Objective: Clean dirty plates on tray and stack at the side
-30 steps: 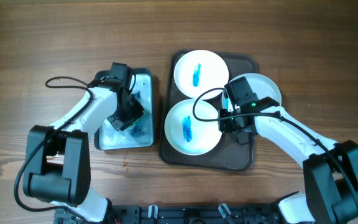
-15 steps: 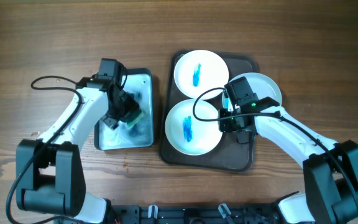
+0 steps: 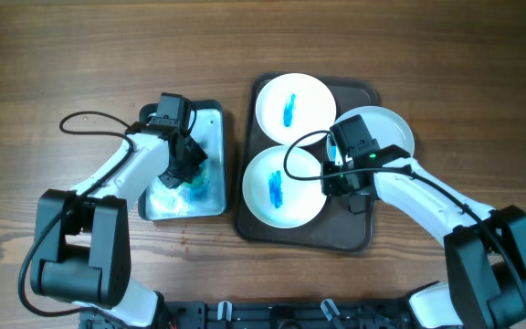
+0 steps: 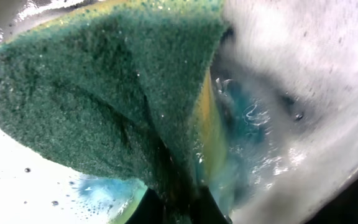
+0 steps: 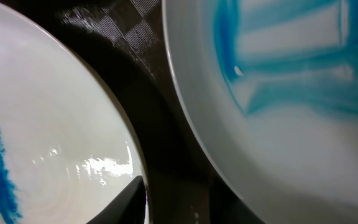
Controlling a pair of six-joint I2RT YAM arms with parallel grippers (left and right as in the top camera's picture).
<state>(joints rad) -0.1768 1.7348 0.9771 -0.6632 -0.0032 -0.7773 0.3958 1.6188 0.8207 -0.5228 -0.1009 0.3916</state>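
Wood-grain table (image 3: 80, 55), dark tray (image 3: 354, 239), round glossy plates (image 3: 293, 105). Left gripper (image 3: 184, 171) pinches coarse green sponge (image 4: 104, 93); right gripper (image 3: 345, 187): gap unclear.

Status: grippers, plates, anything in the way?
Left gripper shut on sponge in basin. Right gripper over tray between plates, grip unclear. Plates blue-smeared, none stacked.

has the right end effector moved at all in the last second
No. The right end effector sits at the same spot over the tray, between the front plate and the right plate, as in both earlier overhead pictures.
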